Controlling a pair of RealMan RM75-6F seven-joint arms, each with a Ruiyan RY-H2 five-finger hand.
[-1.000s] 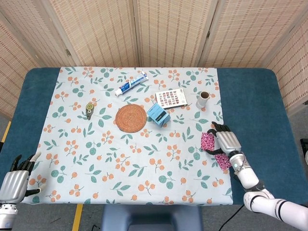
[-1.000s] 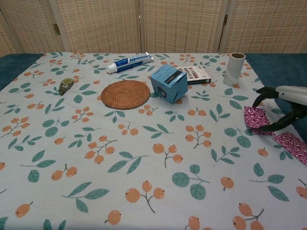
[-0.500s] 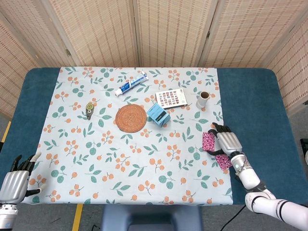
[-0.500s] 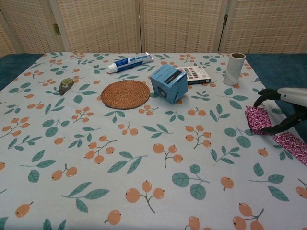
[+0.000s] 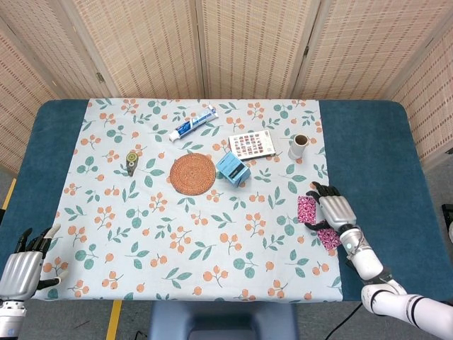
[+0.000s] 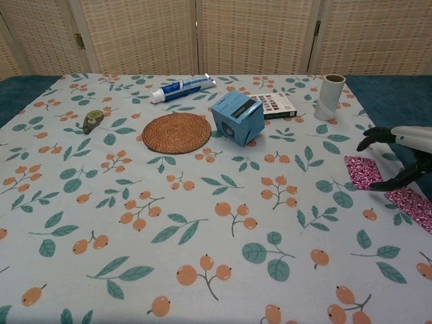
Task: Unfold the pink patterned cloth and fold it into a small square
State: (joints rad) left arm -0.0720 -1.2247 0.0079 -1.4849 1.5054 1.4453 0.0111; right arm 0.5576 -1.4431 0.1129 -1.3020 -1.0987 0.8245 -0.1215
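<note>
Pink patterned cloth [image 5: 308, 208] is flattening as you are sliding your right hand [image 5: 335, 210] rightward, fingers spread, fingertips touching it. No lettering is reading clearly.

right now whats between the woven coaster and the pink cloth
Part of the blue box and bare floral tablecloth separate the woven coaster from the pink cloth; the head view shows it best.

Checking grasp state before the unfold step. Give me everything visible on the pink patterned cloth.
The pink patterned cloth is magenta with a fine white print and looks like thin fabric. It lies flat near the right edge of the floral tablecloth, showing as two patches, one by the fingertips and one nearer the robot. The right hand sits over its middle, fingers arched down toward it; it is not gripping.
</note>
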